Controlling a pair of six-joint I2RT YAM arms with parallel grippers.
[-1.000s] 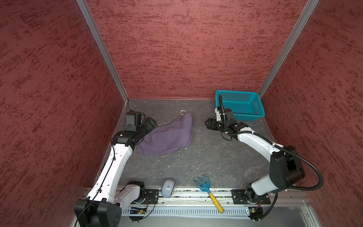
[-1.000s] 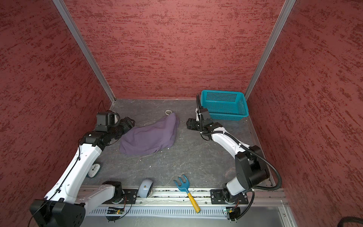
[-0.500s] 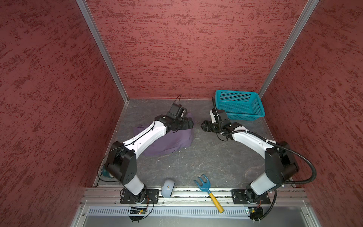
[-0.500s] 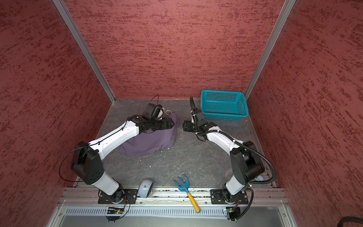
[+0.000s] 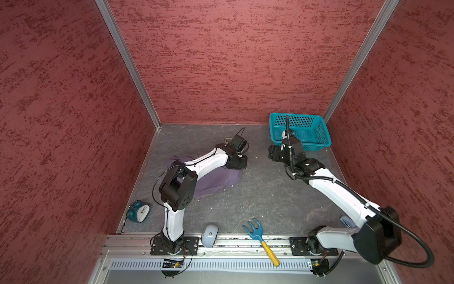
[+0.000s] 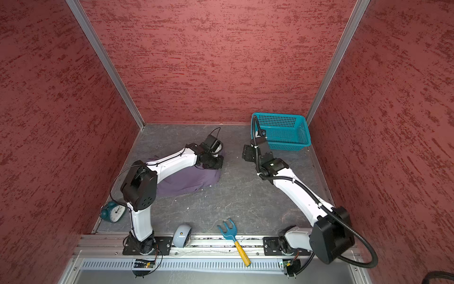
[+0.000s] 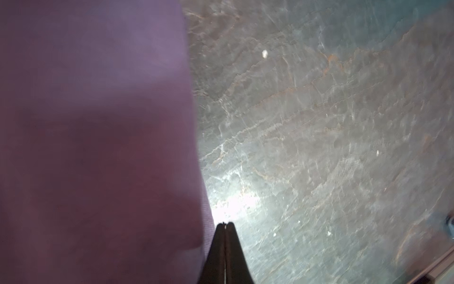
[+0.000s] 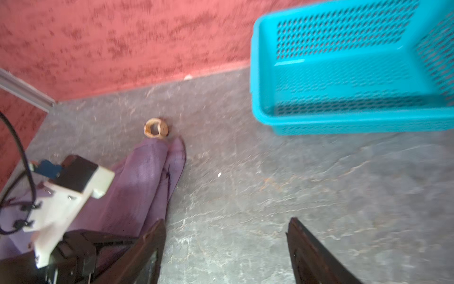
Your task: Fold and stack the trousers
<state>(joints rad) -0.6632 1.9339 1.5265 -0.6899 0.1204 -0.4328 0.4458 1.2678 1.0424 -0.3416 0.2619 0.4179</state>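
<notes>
The purple trousers [image 5: 216, 180] [image 6: 191, 179] lie bunched in a heap on the grey floor, left of centre, partly hidden under my left arm. My left gripper [image 5: 239, 163] [image 6: 216, 163] reaches across them to their right edge. In the left wrist view its fingertips [image 7: 225, 223] are pressed together and shut, with the trousers [image 7: 98, 123] right alongside; no cloth shows between the tips. My right gripper [image 5: 274, 155] [image 6: 247, 153] hovers open over bare floor, just right of the trousers [image 8: 137, 186], with nothing between its fingers [image 8: 302, 236].
A teal basket [image 5: 312, 145] [image 6: 282, 145] [image 8: 344, 123] stands at the back right, behind the right gripper. A small tape ring [image 8: 156, 128] lies at the trousers' far tip. Near the front are an alarm clock [image 5: 138, 211], a computer mouse [image 5: 210, 236] and a blue rake [image 5: 258, 233].
My left arm swung from the trousers' left side across them to their right edge, and its gripper closed from open to shut. The right gripper shifted only slightly and stays open.
</notes>
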